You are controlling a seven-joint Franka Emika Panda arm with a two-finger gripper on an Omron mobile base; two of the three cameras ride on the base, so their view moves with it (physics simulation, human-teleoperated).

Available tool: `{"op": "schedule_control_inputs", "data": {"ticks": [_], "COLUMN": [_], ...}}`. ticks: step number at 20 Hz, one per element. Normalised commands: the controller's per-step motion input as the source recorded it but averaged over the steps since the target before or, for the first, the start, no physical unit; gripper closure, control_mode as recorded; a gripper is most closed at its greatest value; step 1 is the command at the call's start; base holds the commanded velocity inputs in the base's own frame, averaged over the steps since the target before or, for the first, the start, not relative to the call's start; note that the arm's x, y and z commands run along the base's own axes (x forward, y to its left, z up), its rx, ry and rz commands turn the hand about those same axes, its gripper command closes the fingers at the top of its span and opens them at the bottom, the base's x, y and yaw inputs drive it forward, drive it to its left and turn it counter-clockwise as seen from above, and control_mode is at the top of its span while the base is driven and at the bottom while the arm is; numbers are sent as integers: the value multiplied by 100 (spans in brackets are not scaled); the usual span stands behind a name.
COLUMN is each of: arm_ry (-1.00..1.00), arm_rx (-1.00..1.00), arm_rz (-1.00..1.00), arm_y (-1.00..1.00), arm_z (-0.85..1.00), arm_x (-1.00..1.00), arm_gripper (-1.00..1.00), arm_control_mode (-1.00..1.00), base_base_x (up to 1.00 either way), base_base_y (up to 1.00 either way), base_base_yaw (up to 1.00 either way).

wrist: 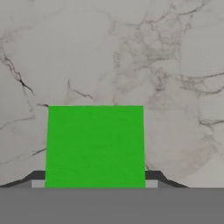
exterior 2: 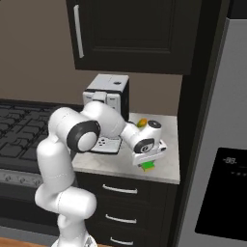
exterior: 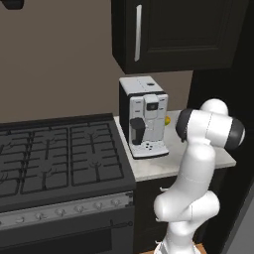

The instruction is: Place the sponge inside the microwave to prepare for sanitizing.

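Gripper (exterior 2: 149,164) astride green sponge (wrist: 95,146) (on counter (wrist: 175,65)).

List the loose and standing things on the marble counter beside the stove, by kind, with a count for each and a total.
White-and-black coffee machine: 1
Flat green rectangular sponge: 1
Small yellow-orange rounded item behind the arm, too small to identify: 1
Total: 3
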Motion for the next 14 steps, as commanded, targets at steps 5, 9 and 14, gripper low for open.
{"op": "schedule_control_inputs", "data": {"ticks": [5,9,14], "arm_ry": [-1,0,0], "arm_rx": [2,-3,-17], "arm_rz": [0,-3,-17], "arm_y": [0,11,42], "arm_z": [-15,14,47], "arm_x": [0,-4,-26], "arm_gripper": [100,100,100], "arm_control_mode": [-100,-100,-100], "base_base_x": [0,0,0], "base_base_y": [0,0,0], "base_base_yaw": [0,0,0]}}
